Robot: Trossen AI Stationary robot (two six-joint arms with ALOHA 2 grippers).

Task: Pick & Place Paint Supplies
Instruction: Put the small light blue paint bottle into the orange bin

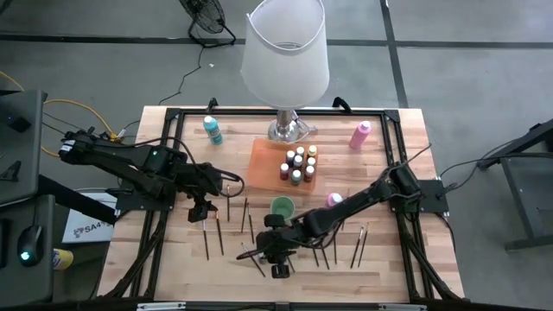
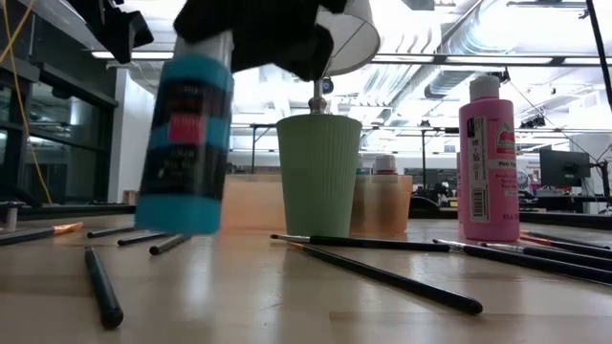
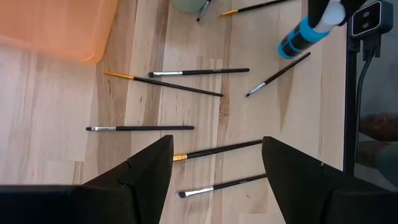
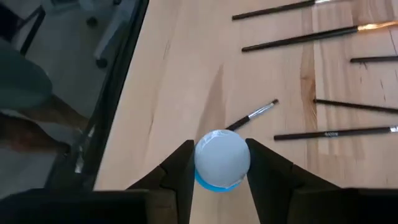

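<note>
**Blue bottle lifted near the front edge of the bench**

Pale planked wood makes up the bench, framed by black rails on a grey concrete floor. I have the right tool closed on a small blue paint bottle with a white rounded cap; in the low view it hangs tilted, its base clear of the wood, and its dark label is too blurred for me to read. From above, that tool sits near the front edge, among thin dark-handled brushes scattered flat across the wood, some with silver ferrules, some with orange tips.

My left tool hovers over the brushes with its fingers spread wide and nothing between them; from above it is left of centre.

Just behind the brushes stands a ribbed, pale green cup. A translucent orange tray holds a cluster of small bottles with white caps. A tall pink bottle stands upright to the right; its label writing is too small for me to make out. A second pink bottle and a teal bottle stand near the back corners, beside a white-shaded lamp on a shiny metal foot.
</note>
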